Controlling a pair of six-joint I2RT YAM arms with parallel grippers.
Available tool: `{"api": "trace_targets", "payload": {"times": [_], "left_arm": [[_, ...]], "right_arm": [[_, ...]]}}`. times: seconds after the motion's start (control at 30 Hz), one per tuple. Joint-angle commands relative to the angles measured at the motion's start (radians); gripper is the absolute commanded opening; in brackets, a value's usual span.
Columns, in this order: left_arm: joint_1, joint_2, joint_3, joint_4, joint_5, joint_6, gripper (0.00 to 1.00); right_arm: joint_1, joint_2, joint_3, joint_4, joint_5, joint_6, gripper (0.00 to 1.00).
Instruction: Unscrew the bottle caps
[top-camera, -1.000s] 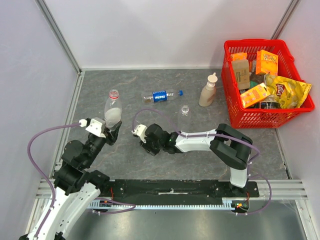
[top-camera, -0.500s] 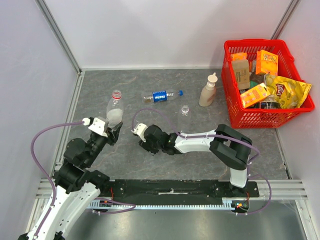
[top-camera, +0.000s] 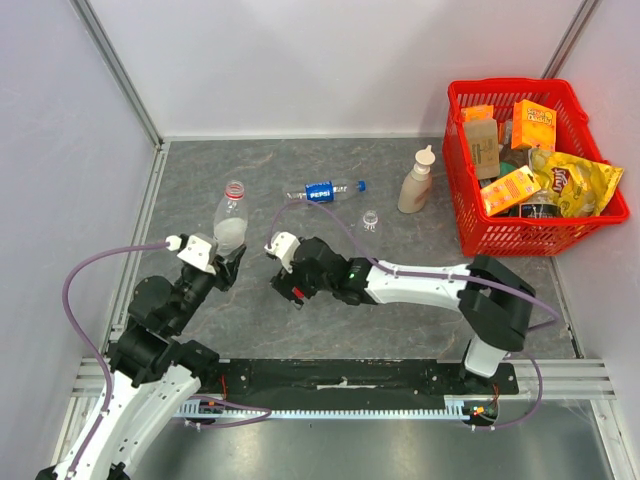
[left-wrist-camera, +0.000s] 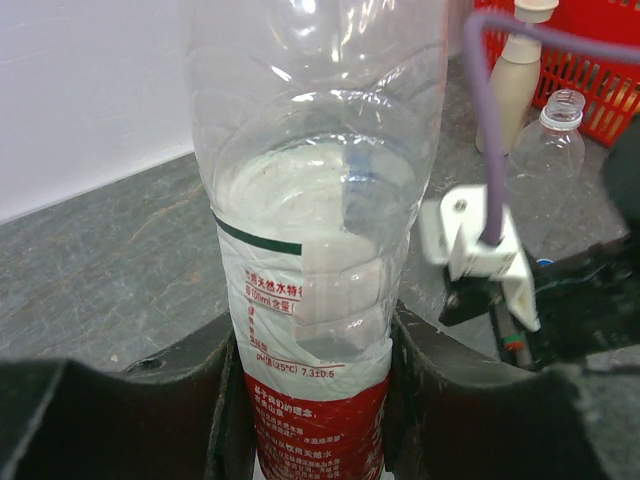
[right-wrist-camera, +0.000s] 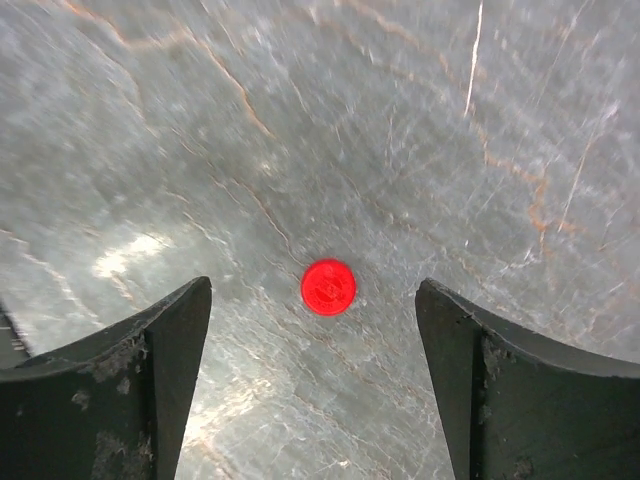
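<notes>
Overhead, my left gripper (top-camera: 226, 250) holds the red-label bottle (top-camera: 229, 222) nearly upright at the left of the table (top-camera: 420, 240), its neck bare; the right gripper (top-camera: 288, 283) hangs low just to its right. Farther back the Pepsi bottle (top-camera: 320, 191) lies on its side, long axis left to right, its blue cap (top-camera: 361, 185) on and pointing right, nearer my right arm, and by my reckoning next to come off; the unlabelled bottle (top-camera: 371, 219) stands capless near the beige bottle (top-camera: 417, 182); the red basket (top-camera: 510, 84) at far right holds snack boxes and a crisp bag. Left wrist: fingers (left-wrist-camera: 150, 400) clamped on the bottle's label, the bottle partly full. Right wrist: fingers (right-wrist-camera: 110, 380) spread wide and holding nothing, the red cap (right-wrist-camera: 328, 287) flat on the table between them.
</notes>
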Motion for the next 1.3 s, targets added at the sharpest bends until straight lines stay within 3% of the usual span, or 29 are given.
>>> {"api": "trace_targets", "payload": {"times": [0.0,0.17,0.4,0.5,0.7,1.03,1.27], "left_arm": [[0.005,0.010,0.005,0.026,0.017,0.031,0.28],[0.005,0.029,0.011,0.014,0.017,0.025,0.29],[0.003,0.084,0.028,0.005,0.195,0.025,0.32],[0.005,0.101,0.036,0.002,0.284,0.025,0.33],[0.005,0.124,0.036,0.026,0.471,0.024,0.33],[0.005,0.182,0.045,0.037,0.644,0.027,0.33],[0.003,0.184,0.046,0.037,0.655,0.024,0.32]], "right_arm": [[0.003,-0.136,0.086,-0.009,-0.061,0.001,0.89],[0.003,-0.258,0.101,-0.005,-0.090,-0.002,0.97],[-0.033,-0.383,0.115,0.000,-0.161,0.004,0.98],[-0.093,-0.426,0.110,0.012,-0.275,0.036,0.98],[-0.266,-0.510,0.046,0.191,-0.568,0.182,0.96],[-0.305,-0.477,0.004,0.524,-0.854,0.395,0.95],[-0.305,-0.440,0.004,0.569,-0.828,0.441,0.81]]}}
